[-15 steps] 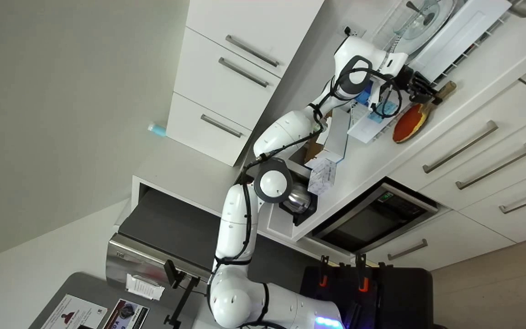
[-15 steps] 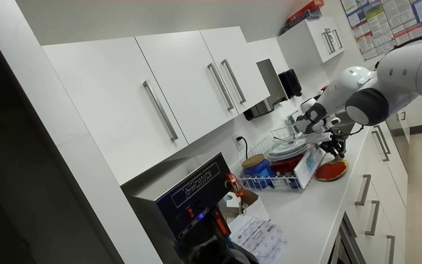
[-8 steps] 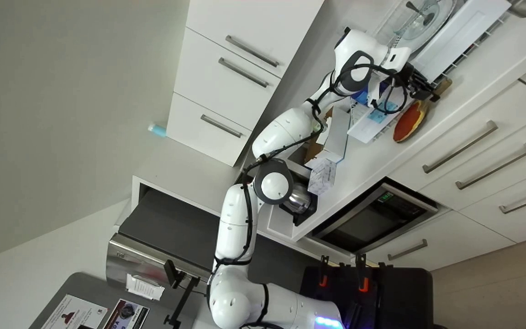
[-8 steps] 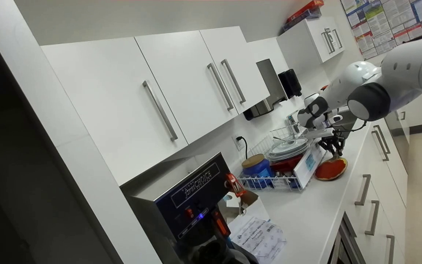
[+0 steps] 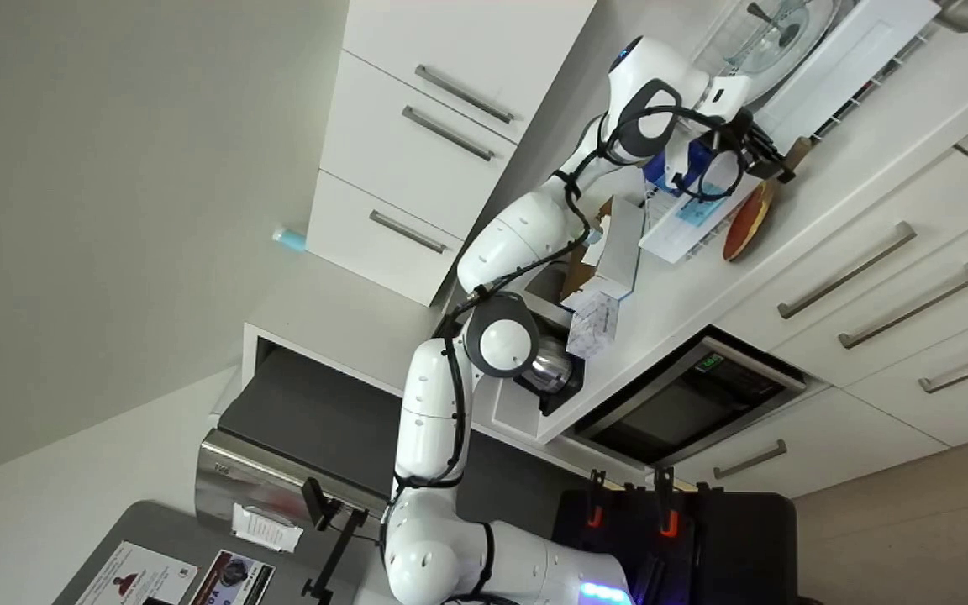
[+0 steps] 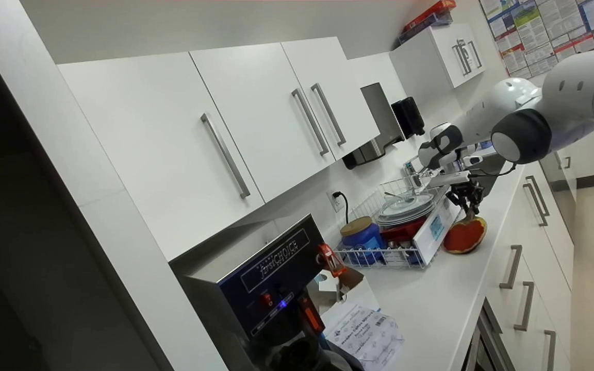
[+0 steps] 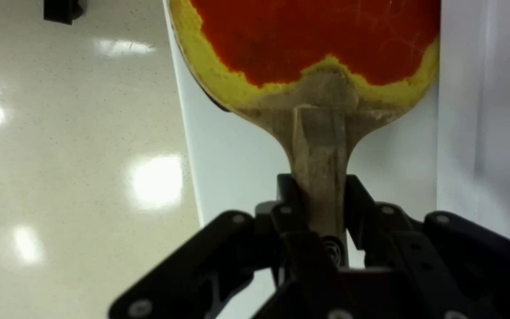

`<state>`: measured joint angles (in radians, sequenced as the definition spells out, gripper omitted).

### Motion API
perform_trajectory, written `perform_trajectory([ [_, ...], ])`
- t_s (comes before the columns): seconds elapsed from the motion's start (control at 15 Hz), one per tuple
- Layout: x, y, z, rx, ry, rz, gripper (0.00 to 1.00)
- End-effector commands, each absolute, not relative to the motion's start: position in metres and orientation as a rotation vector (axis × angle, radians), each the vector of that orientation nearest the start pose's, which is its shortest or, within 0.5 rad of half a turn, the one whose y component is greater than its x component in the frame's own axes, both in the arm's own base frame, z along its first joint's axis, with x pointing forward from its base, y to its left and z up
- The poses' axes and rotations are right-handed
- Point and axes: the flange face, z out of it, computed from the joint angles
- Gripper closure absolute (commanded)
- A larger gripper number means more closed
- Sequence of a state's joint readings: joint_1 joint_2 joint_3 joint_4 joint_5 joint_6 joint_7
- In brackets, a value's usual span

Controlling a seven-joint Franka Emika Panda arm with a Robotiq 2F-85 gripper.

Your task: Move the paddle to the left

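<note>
Paddle (image 6: 465,235) with a round red face, bordered in yellow near the handle, is held at a tilt over a white worktop (image 6: 421,299), its wooden handle (image 7: 320,173) uppermost. The robot's black fingers (image 7: 357,208) are closed on that handle, one against each side, and the face reaches out beyond them. Compared with a second ago, the handle is higher and the face slopes more steeply: in an exterior view it looks narrow, nearly edge-on, no longer a broad oval. Its lowest edge is at almost the same spot as then; whether that edge touches the worktop, I cannot tell. The fingers, too, sit higher above the surface. Just beside the paddle, a white panel (image 6: 436,226) with a blue label runs along the side of a dish rack (image 6: 395,251), which holds plates (image 6: 405,210) and a blue jar (image 6: 363,239) with a tan lid; these keep their places. In the wrist view, shiny pale floor (image 7: 82,186) shows to the left, past the worktop's edge.
</note>
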<state>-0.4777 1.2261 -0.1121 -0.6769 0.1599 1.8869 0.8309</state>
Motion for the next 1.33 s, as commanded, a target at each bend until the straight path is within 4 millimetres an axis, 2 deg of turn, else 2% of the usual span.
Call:
perform_trajectory([
  [0.0, 0.699, -0.390, 0.226, -2.374, 1.940, 0.072, 0.92],
  [0.67, 0.699, -0.370, 0.221, -2.417, 1.829, 0.206, 0.92],
  [1.27, 0.710, -0.337, 0.209, -2.457, 1.782, 0.273, 0.92],
])
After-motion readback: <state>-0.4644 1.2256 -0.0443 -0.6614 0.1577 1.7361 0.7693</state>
